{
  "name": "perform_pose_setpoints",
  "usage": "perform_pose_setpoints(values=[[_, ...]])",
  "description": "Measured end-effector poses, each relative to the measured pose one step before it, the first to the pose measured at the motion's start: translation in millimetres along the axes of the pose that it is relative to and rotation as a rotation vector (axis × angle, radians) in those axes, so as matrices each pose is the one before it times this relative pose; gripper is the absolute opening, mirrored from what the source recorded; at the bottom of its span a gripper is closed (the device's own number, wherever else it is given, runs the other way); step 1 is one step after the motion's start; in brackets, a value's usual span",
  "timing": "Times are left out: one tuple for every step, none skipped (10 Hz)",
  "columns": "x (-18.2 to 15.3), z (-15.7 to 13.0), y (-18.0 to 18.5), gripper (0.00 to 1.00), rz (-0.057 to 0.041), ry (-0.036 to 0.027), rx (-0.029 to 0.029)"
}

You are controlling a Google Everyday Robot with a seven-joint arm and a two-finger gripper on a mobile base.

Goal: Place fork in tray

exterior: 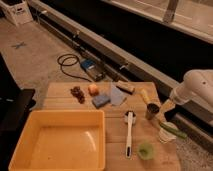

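The yellow-orange tray point(64, 114) lies at the near left of the wooden table. A slim light tan stick, which I take for the fork point(145, 96), lies slanted at the far right, its near end by a dark cup point(152, 111). My gripper point(168, 105) hangs from the white arm point(196, 84) at the table's right edge. It is just right of the dark cup, a short way from the fork and far from the tray. The tray holds nothing.
A white long-handled brush point(129, 133) lies right of the tray. A green-handled utensil point(173, 130) rests on a white cup point(165, 135). A green lid point(145, 150) sits near the front. A blue sponge point(101, 100), an orange block point(93, 89) and dark bits point(77, 93) lie at the back.
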Motion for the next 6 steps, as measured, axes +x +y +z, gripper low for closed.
perform_pose_setpoints(values=[[-2.08,3.65,-3.14,0.67,0.00326,-0.00306,-0.00060],[-0.76,2.32,-3.41,0.67,0.00441,-0.00174,0.00190],[-1.06,4.05,-4.03,0.65,0.00392,-0.00063,0.00646],[-0.23,5.33,-1.76,0.57,-0.00102,0.00275,0.00691],[-0.12,2.87,-0.92,0.49,-0.00208,0.00104,0.00546],[1.51,4.09,-0.39,0.37,-0.00263,0.00324,0.00525]])
